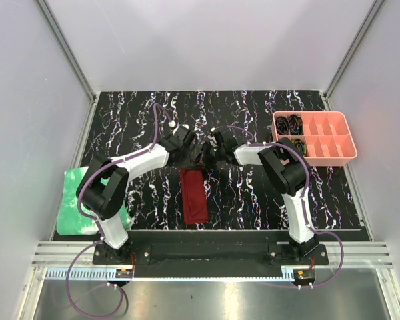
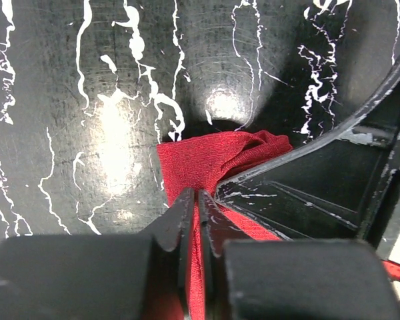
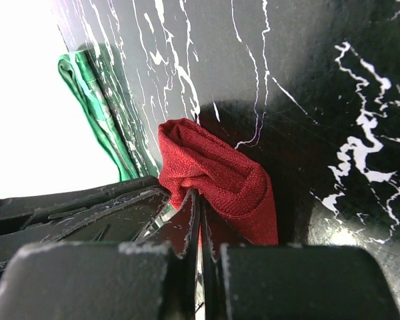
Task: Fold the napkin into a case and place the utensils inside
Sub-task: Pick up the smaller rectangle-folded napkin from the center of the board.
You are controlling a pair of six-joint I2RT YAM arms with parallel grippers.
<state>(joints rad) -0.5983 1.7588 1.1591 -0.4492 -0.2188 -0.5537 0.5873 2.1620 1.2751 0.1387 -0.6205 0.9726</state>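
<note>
The dark red napkin lies as a narrow folded strip, a case, on the black marbled table, running from near to far. My left gripper and right gripper meet at its far end. In the left wrist view the left gripper is shut on a bunched fold of the cloth. In the right wrist view the right gripper is shut on a rolled fold of the cloth. Each wrist view shows the other gripper close beside it. No gold utensils are visible.
A bright green crinkled sheet lies at the table's left edge and shows in the right wrist view. A pink compartment tray with dark coiled items stands at the far right. Grey walls enclose the table.
</note>
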